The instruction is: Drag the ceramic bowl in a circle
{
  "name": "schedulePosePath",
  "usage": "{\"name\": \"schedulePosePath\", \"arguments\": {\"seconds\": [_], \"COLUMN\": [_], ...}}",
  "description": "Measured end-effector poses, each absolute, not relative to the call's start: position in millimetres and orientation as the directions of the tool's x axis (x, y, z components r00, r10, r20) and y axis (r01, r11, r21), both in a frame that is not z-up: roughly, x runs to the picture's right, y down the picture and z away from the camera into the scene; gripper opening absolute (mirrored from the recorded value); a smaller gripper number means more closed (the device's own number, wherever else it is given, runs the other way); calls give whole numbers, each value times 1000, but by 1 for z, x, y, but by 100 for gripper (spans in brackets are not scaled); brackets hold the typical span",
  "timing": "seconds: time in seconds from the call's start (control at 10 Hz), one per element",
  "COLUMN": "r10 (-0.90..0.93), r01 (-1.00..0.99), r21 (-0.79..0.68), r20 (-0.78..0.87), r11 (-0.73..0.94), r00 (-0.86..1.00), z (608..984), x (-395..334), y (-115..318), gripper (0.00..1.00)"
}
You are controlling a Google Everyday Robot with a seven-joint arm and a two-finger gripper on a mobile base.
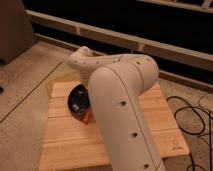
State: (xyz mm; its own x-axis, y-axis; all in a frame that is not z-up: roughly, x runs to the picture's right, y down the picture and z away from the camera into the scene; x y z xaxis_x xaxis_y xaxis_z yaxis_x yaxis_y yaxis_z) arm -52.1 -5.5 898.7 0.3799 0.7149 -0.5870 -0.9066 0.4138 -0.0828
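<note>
One ceramic bowl [78, 101], one wooden table [155, 125], hand hidden.

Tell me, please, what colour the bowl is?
Glossy black bowl, camera view; the claw is hidden behind the arm.

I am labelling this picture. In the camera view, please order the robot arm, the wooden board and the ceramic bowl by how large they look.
1. Wooden board and robot arm: unsure, since the arm is nearer the camera.
2. Ceramic bowl, smallest and partly hidden by the arm.
The pincer is out of sight behind the arm.

Glossy dark ceramic bowl [77, 101] sits upright, half hidden behind the arm.
</note>
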Motion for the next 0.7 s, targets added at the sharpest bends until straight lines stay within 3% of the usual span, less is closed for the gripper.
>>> {"name": "schedulePosePath", "arguments": {"seconds": [0.7], "r10": [706], "r01": [-896], "r21": [-30], "r20": [-604], "r11": [443], "r00": [369], "z": [942], "x": [-47], "y": [-48], "gripper": [0]}}
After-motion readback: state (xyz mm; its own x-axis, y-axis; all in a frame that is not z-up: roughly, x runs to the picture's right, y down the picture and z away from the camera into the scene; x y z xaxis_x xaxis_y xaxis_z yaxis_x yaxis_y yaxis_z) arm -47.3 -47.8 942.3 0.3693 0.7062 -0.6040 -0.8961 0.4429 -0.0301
